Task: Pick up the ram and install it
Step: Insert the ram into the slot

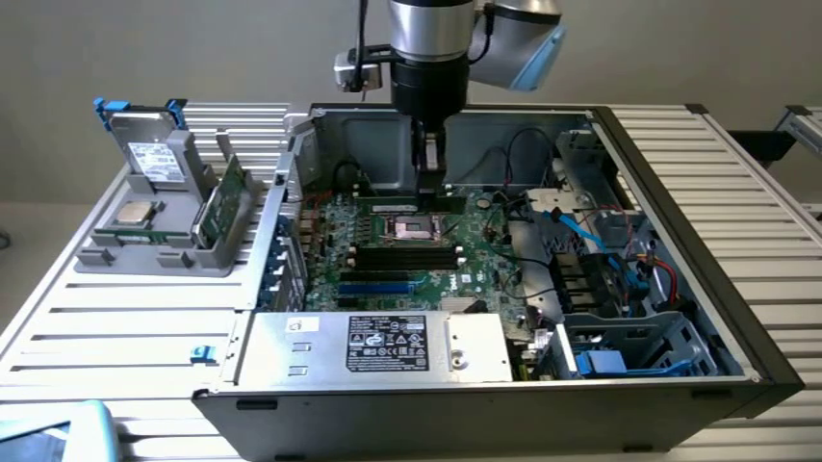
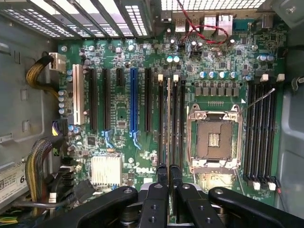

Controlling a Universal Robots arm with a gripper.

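At the near edge of the open computer case (image 1: 449, 414), exterior view: a silver power supply box (image 1: 372, 346) with a black label lies across the front. Behind it is the green motherboard (image 1: 486, 258), with a bank of black memory slots (image 1: 404, 255) and then the open processor socket (image 1: 414, 228).

Above these memory slots, the gripper (image 1: 430, 188) hangs straight down from the arm into the case. At its tip is the ram (image 1: 392, 204), a thin green strip lying crosswise, low over the board.

Wrist view: two black fingers (image 2: 161, 176) sit close together and pinch the ram (image 2: 168, 118). It is seen edge-on and runs in line with the slot bank (image 2: 176, 118) beside the processor socket (image 2: 214, 137). The stick is not seated in a slot but held above it.

Farther off, on the exterior view's left, a grey holder (image 1: 167, 260) stands outside the case on the slatted table (image 1: 115, 327). It carries a silver processor chip (image 1: 133, 214) and a wider green card (image 1: 229, 202).
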